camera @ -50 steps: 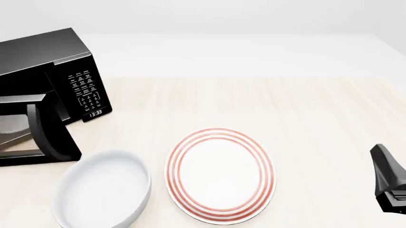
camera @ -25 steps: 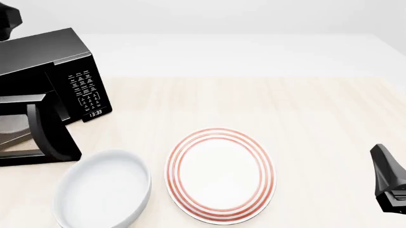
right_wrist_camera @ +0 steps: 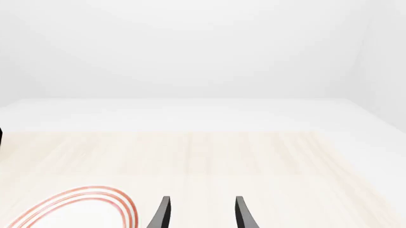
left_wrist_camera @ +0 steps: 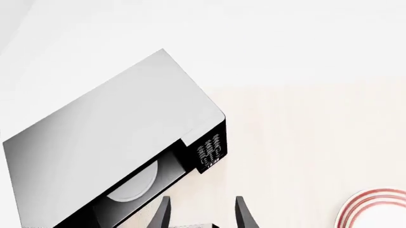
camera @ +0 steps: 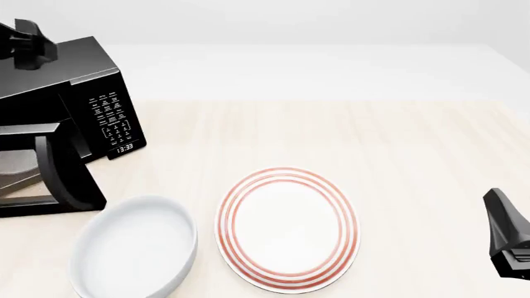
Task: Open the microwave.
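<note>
The left gripper (left_wrist_camera: 199, 213), fingers apart and empty, hangs above the big black box-shaped microwave (camera: 71, 99) at the table's far left; its windowed door (camera: 49, 177) already swung wide; opening looks done, leaving only retreat; right gripper (right_wrist_camera: 199, 213) gapes idle.

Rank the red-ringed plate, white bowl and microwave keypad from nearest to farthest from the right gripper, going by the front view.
From the right gripper, at the right edge:
1. Red-ringed plate, centre front.
2. White bowl, front left.
3. Microwave keypad, far left, further back.
</note>
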`<state>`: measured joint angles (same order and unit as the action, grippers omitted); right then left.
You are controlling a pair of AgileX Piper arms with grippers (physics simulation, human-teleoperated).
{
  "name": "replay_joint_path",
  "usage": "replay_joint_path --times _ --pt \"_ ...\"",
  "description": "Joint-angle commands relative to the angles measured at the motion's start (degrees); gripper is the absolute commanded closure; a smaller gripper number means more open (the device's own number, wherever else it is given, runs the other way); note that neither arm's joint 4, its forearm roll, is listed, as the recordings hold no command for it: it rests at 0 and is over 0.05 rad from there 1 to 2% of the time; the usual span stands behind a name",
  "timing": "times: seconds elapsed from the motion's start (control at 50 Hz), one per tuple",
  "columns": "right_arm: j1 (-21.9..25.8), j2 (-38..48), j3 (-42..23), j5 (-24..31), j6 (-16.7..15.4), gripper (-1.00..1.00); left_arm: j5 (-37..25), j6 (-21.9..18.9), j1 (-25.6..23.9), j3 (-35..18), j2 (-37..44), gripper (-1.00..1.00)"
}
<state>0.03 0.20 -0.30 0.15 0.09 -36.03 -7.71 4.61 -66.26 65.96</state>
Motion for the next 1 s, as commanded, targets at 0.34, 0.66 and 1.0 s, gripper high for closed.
replay_joint_path --times 0.34,0.66,1.0 --pt "0.01 0.0 0.0 -0.01 0.0 -1.0 2.36 2.02 1.96 2.51 5.81 -1.0" --pt "0.0 0.0 0.0 0.0 0.01 -1.0 5.09 3.61 4.16 3.61 7.74 -1.0" --pt "0.01 0.0 0.0 0.0 0.0 -1.0 7.2 3.74 6.3 4.08 11.05 -1.0"
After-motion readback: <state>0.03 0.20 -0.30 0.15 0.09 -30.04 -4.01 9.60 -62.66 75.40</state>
